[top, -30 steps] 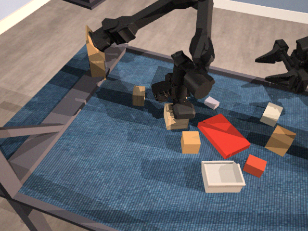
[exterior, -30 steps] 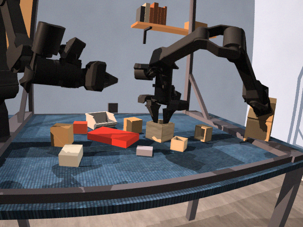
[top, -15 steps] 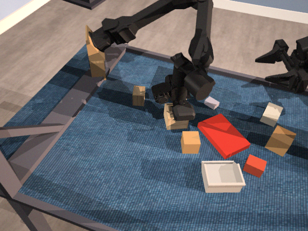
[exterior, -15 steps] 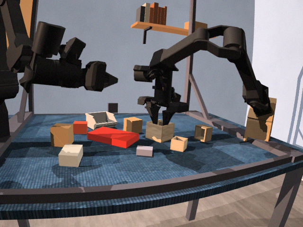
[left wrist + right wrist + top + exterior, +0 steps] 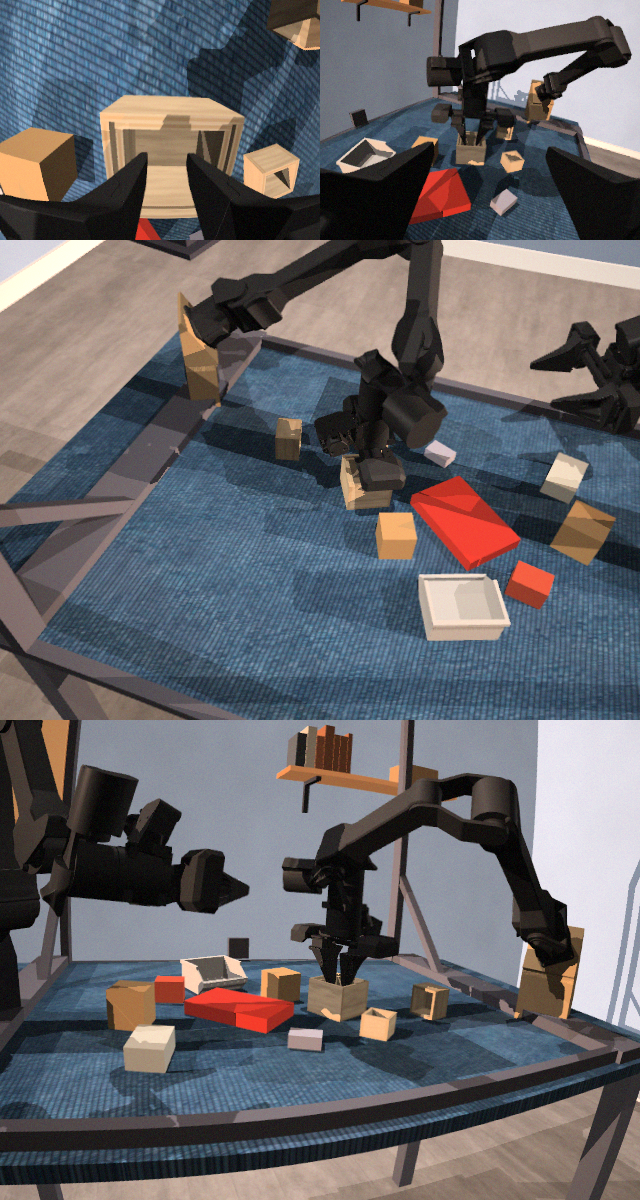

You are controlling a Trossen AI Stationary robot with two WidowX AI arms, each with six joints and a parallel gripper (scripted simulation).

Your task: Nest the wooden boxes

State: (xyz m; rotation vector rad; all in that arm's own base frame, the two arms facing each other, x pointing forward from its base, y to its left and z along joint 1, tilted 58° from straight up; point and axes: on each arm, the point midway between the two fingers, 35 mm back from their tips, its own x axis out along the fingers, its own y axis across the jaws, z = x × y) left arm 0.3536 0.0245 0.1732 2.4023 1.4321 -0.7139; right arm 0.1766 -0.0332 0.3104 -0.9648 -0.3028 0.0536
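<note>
The biggest wooden box stands upright, with a second box sitting inside it, rims close together. My left gripper points down into the inner box, fingers partly apart and clear of its side walls, holding nothing. A small box stands open side up beside the nest; the arm hides it in the top view. Another box lies on its side. My right gripper is wide open and empty, above the table.
An orange block stands near the nest. A red slab, lilac block, white bin, red block, cream block and brown block lie around it.
</note>
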